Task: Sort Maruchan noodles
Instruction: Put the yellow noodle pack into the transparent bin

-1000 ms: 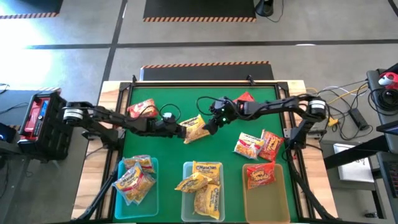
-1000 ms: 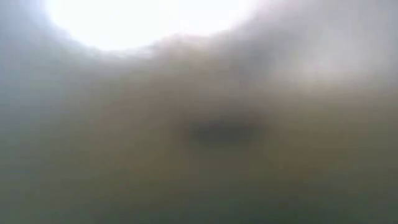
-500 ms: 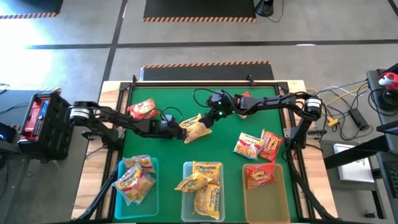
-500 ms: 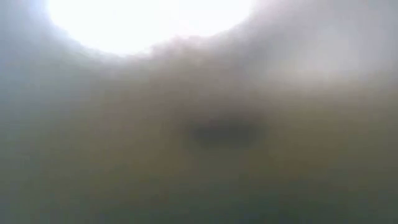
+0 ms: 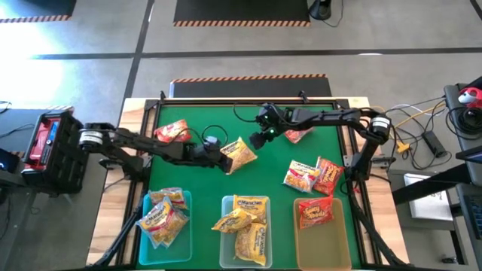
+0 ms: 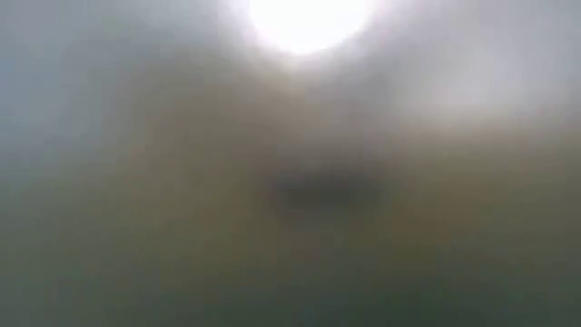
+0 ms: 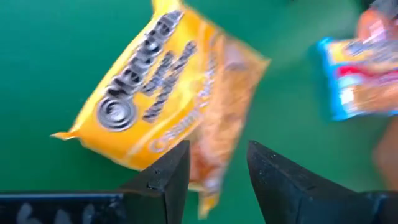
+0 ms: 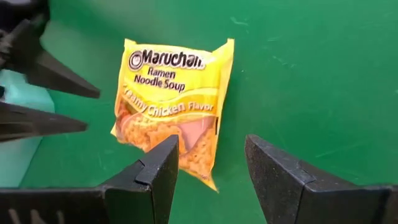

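Observation:
A yellow Maruchan packet (image 5: 239, 154) (image 8: 174, 106) (image 7: 168, 93) lies flat on the green table, near its middle. My left gripper (image 5: 224, 159) (image 7: 217, 152) is open, and its fingers (image 8: 62, 81) hover over the packet's left edge. My right gripper (image 5: 258, 139) (image 8: 211, 146) is also open and hovers above the packet on its far side. Loose packets rest on the mat: a red one (image 5: 172, 133) far left, a red one (image 5: 296, 134) under the right arm, and two (image 5: 301, 175) (image 5: 327, 175) at the right. The low view shows only blur.
Three translucent bins stand along the near edge. The left bin (image 5: 184, 197) holds several packets, the middle bin (image 5: 226, 248) holds several yellow ones, and the right bin (image 5: 331, 241) holds a red one (image 5: 315, 211). Bare green mat lies between the bins and the yellow packet.
My right gripper has drawn back from the yellow packet toward the far edge. The packet stays on the mat by my left gripper, which has held its place.

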Robot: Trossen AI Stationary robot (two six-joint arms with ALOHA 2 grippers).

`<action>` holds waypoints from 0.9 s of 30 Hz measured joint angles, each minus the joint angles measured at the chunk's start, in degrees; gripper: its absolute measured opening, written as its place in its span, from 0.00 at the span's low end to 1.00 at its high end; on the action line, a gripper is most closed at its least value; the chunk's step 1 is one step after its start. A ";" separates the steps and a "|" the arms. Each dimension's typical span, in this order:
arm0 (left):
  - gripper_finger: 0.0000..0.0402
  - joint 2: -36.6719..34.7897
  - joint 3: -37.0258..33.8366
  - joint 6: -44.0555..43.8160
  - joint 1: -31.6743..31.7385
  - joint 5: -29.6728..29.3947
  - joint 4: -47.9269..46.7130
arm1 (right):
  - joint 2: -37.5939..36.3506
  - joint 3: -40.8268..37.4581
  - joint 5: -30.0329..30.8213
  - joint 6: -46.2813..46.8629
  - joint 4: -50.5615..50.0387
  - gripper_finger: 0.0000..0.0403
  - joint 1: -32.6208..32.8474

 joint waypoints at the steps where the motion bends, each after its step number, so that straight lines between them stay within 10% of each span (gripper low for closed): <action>1: 0.35 0.64 0.12 0.73 -0.10 -0.01 -0.55 | -0.02 0.00 0.06 -0.05 0.11 0.43 -0.05; 27: 0.35 10.30 0.32 -1.08 0.54 0.89 -0.51 | 7.53 -0.11 -13.54 5.08 9.85 0.52 -2.45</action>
